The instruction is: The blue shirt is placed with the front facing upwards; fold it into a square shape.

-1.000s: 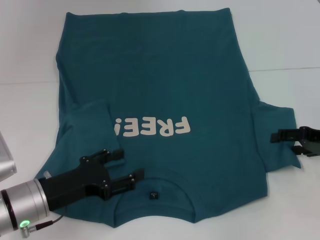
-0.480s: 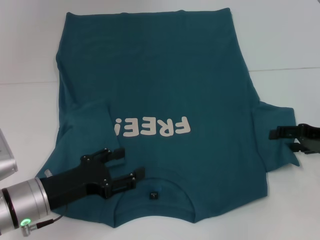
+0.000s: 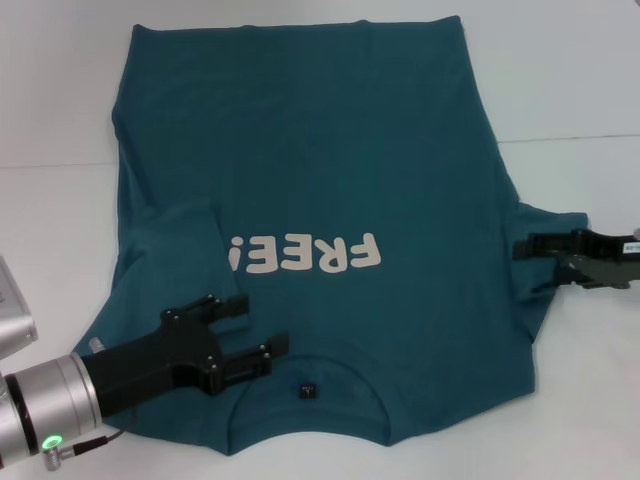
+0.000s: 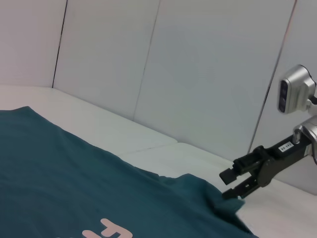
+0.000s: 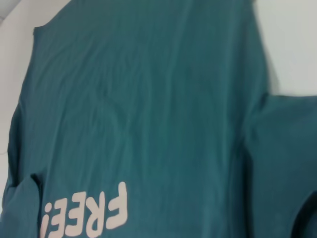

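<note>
I log: right gripper (image 3: 528,262), jaws parted, at the blue shirt (image 3: 330,180)'s unfolded right sleeve (image 3: 555,240); left gripper (image 3: 258,336) open beside the collar (image 3: 305,360).

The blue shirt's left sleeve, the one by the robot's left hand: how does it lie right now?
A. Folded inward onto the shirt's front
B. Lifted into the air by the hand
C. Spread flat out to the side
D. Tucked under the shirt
A: the left sleeve lies folded onto the blue shirt, partly covering the "FREE!" lettering, beside the left hand.
</note>
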You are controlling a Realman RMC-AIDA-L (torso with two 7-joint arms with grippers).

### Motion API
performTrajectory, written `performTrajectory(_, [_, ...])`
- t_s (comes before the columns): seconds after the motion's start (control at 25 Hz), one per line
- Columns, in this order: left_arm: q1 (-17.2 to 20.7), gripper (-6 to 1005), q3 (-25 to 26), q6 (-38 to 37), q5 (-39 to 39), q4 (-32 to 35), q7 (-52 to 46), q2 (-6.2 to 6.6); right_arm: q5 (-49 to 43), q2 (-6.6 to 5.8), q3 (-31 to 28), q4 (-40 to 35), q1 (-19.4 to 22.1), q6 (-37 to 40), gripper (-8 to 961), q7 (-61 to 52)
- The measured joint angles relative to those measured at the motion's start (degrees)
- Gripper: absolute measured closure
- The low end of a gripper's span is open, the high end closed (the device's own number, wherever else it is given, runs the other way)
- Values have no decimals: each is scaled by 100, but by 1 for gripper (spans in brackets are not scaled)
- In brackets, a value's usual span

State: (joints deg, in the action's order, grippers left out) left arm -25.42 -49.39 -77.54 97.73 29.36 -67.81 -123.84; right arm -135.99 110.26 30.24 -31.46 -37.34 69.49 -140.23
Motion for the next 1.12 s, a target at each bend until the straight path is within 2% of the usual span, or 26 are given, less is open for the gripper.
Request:
performTrajectory(0.44, [2, 174, -9, 35, 0, -7, -4, 0, 21, -7, 7, 143, -227, -91, 38, 45])
performTrajectory(0.56, [2, 174, -9, 38, 0, -9, -8, 5, 40, -102, -35, 129, -213, 116, 37, 17])
performTrajectory(0.76, [2, 175, -9, 38, 0, -10, -13, 9, 114, -369, -53, 49, -93, 613, 35, -130])
performTrajectory(0.92, [2, 175, -9, 38, 0, -9, -24, 9, 121, -547, -30, -362, 25, 1173, 33, -446])
performTrajectory(1.04, [0, 175, -9, 36, 0, -9, -34, 9, 11, -646, 79, -613, -5, 1535, 32, -714])
performTrajectory(1.12, [-14, 175, -9, 30, 0, -9, -67, 10, -132, -670, 271, -786, -87, 1645, 31, -957])
